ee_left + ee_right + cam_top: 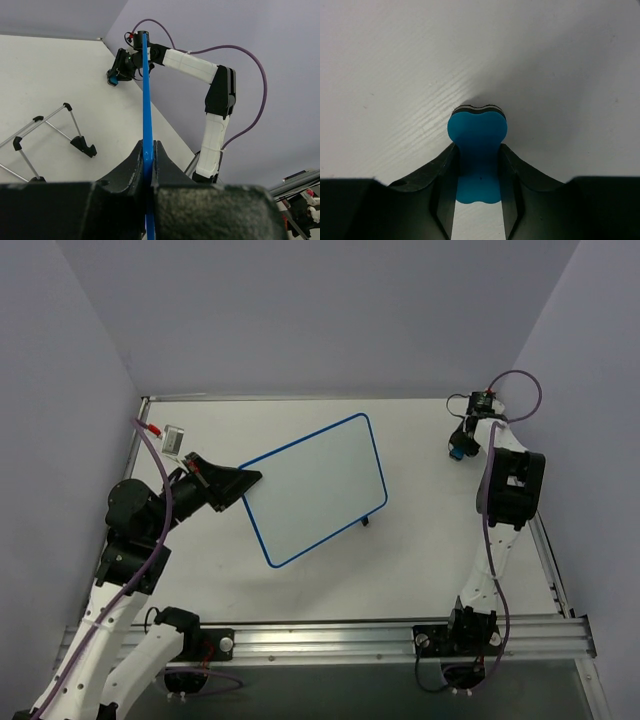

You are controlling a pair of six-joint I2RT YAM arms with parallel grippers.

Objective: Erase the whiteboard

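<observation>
Because the small rectangular whiteboard with its thin blue rounded frame is pinched by one edge, it looks light, thin and stiff, yet likely to pivot or slip under a wiping push. It sits tilted mid-frame in the top view, its left corner clamped between the closed fingers of the left gripper. The left wrist view shows the blue edge running up between them. Holding the frame rather than the slick face seems soundest. At upper right, the right gripper is opening around a blue bone-shaped eraser with a dark felt layer, down at the white table, well apart from the board.
</observation>
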